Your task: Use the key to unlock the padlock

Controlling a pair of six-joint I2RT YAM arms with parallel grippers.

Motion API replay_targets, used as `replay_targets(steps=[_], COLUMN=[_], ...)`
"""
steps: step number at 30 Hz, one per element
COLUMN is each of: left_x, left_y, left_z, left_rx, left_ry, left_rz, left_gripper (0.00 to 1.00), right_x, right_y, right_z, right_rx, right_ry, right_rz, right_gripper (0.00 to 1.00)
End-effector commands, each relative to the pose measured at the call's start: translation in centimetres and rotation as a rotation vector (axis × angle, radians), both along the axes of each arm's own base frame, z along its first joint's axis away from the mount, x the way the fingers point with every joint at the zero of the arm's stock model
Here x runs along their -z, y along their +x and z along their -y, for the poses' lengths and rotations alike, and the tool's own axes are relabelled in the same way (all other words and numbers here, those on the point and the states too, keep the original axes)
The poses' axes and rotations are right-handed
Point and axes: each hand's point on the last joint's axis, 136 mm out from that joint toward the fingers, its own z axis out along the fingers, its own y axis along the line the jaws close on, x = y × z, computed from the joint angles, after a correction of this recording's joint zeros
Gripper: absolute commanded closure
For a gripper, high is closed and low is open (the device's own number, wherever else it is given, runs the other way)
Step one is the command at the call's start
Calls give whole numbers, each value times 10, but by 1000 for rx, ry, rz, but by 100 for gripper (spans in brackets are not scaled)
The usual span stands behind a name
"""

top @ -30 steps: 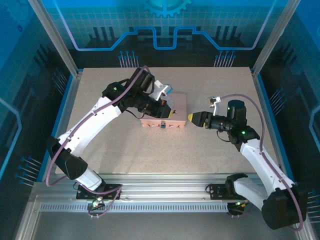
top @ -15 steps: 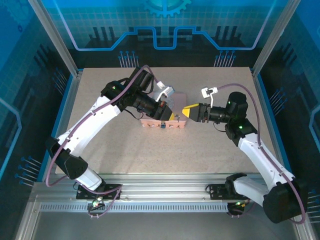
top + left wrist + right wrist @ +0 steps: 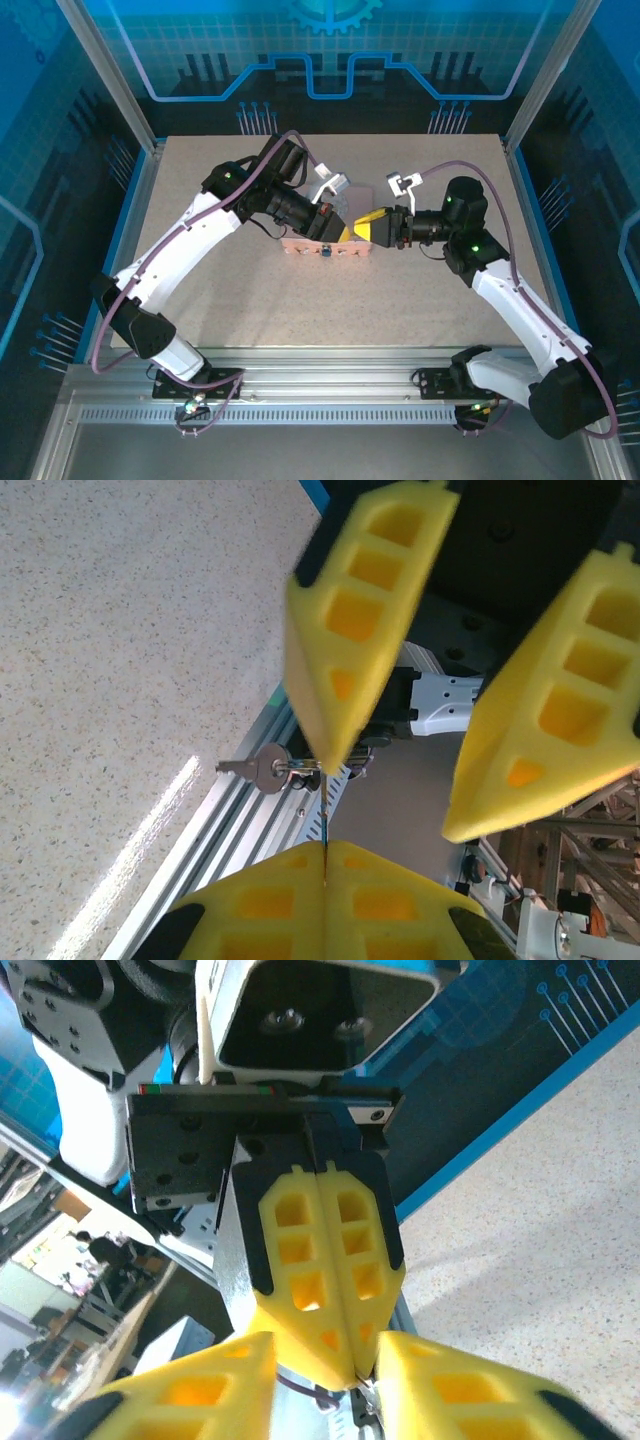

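mid-worktop, left gripper [image 3: 325,852] is pinched tight on a thin metal strip [image 3: 325,818] by the key [image 3: 256,771]; right gripper [image 3: 325,1346] gapes half open around its tips.

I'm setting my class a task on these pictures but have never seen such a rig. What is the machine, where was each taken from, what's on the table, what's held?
Two robot arms stand at the near edge of a speckled table: left arm and right arm. The wide picture looks down from above and behind them; the other two come from a camera on each wrist. On the table lies a pink tin with a tiny blue padlock at its near side. The left gripper has its yellow jaws shut on a thin blade, probably a key edge-on; a small key hangs beside it on a ring. The right gripper has its jaws open either side of that tip.
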Motion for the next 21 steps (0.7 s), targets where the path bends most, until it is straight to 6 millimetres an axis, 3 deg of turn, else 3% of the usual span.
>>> replay_targets(steps=[1,3,7,21], left_x=[-15,-16,-15,-15], left_y=[-5,-6,-8,-9], left_z=[0,0,-1,-2], left_rx=[33,35,36,39], left_ry=[-55,-61,-66,-65], left_rz=[34,35,30,39], left_gripper=[100,100,100,100], right_x=[-4,-2,-3,2], right_y=[-4,0,3,-8], right_z=[-2,-1,-1,2], right_rx=[-22,1,14,-26], right_ry=[-17,-28,-22,-34], right_rz=[19,14,23,16], right_gripper=[58,47,45,81])
